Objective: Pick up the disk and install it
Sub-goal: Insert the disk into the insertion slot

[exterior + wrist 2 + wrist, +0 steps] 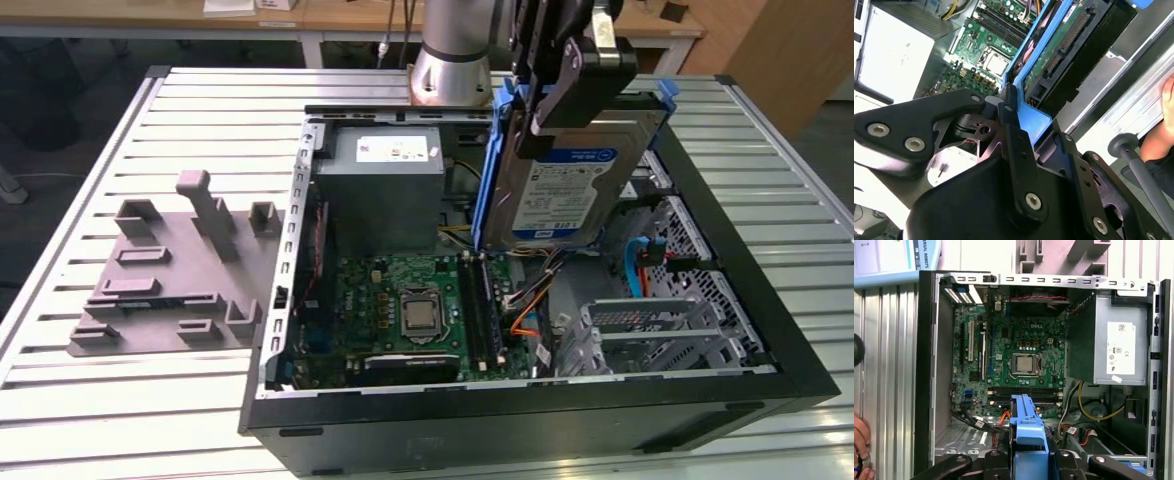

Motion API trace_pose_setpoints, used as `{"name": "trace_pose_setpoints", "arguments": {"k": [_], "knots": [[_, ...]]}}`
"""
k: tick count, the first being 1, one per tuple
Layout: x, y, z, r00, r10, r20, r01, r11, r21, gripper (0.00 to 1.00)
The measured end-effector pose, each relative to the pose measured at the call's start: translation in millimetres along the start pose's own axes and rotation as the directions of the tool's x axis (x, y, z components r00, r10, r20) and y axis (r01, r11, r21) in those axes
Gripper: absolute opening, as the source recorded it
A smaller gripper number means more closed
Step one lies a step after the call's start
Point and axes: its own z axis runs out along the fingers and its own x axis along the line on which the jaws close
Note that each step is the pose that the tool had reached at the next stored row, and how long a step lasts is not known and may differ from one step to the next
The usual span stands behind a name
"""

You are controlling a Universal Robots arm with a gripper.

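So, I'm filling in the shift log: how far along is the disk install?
Done: the pickup. The pincer is shut on the blue bracket of the disk.
In hand: the disk hangs on edge above the open computer case, next to the grey power supply in the exterior view.
Left: seating it, since the disk sits in no bay yet.

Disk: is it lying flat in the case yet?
No, in the exterior view the tool holds the disk steeply tilted over the open case.
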Motion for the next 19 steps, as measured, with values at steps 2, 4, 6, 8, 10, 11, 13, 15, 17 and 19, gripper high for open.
{"name": "trace_pose_setpoints", "arguments": {"k": [2,4,6,8,10,11,13,15,17,19], "knots": [[2.0,0.0,-0.1,1.0,0.0,-0.0001,0.0,1.0,0.0,0.36],[2.1,0.0,0.0,1.0,0.0,0.0,0.0,1.0,0.0,0.36],[2.5,0.0,-0.1,1.0,0.0,-0.0001,0.0,1.0,0.0,0.36],[2.6,0.0,-0.1,1.0,0.0,-0.0001,0.0,1.0,0.0,0.36],[3.0,0.0,0.0,1.0,0.0,0.0,0.0,1.0,0.0,0.36],[3.4,0.0,-0.1,1.0,0.0,-0.0001,0.0,1.0,0.0,0.36],[10.6,0.0,-0.1,1.0,0.0,0.0,0.0,1.0,0.0,0.36],[10.6,0.0,-0.1,1.0,0.001,0.0,-0.001,1.0,0.0,0.36],[10.6,0.0,-0.1,1.0,0.001,0.0,-0.001,1.0,0.0,0.36],[10.6,-0.4,-0.1,1.0,0.001,0.0,-0.001,1.0,0.0,0.36]]}}
